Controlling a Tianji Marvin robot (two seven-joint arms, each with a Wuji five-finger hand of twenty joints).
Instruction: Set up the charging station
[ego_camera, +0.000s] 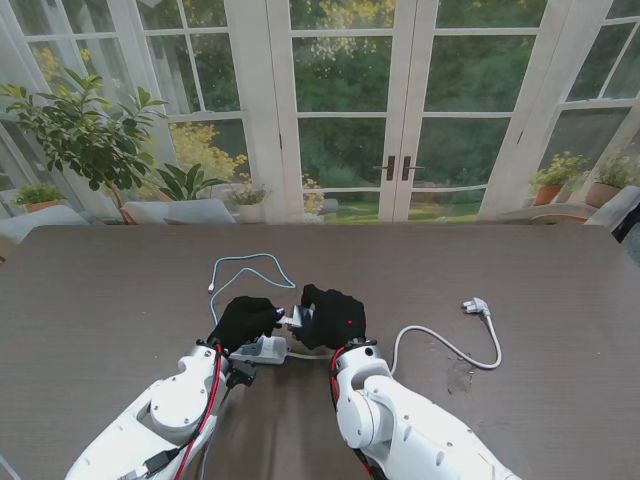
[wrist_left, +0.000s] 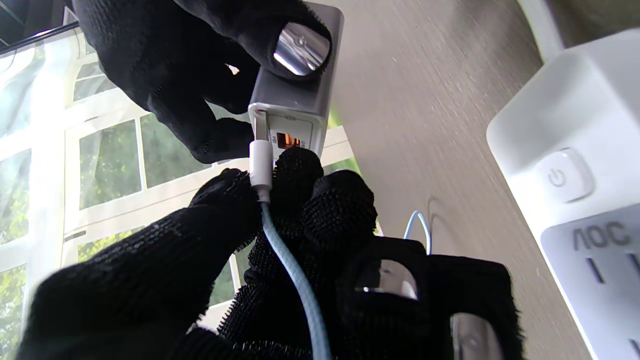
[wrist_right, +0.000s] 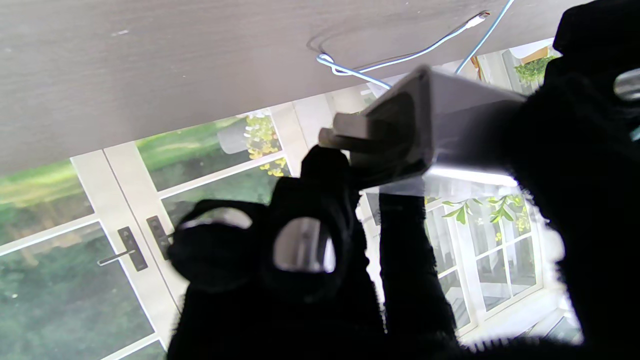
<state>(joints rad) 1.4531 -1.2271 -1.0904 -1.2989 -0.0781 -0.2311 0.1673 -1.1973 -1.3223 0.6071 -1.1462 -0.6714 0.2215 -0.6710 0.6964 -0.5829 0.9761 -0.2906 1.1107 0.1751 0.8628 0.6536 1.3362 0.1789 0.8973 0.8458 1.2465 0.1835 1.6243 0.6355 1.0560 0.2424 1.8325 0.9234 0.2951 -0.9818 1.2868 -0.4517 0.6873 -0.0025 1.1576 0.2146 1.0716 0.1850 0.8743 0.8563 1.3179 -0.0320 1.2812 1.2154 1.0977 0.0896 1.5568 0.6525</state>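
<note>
Both black-gloved hands meet over the table's middle. My right hand (ego_camera: 335, 316) is shut on a white charger block (ego_camera: 297, 317), seen close up as a charger block (wrist_left: 295, 107) with an orange port and as a charger block (wrist_right: 440, 125) with its prongs showing. My left hand (ego_camera: 243, 320) pinches the white plug (wrist_left: 261, 165) of a light-blue cable (wrist_left: 295, 280), and that plug is held up to the charger's end. The cable (ego_camera: 245, 270) loops away from me on the table. A white power strip (ego_camera: 262, 350) lies under my left wrist; its power strip button (wrist_left: 562, 175) shows.
The strip's white cord (ego_camera: 450, 347) curves right to a wall plug (ego_camera: 476, 306) lying on the dark wooden table (ego_camera: 500, 270). Glass doors and potted plants stand beyond the far edge.
</note>
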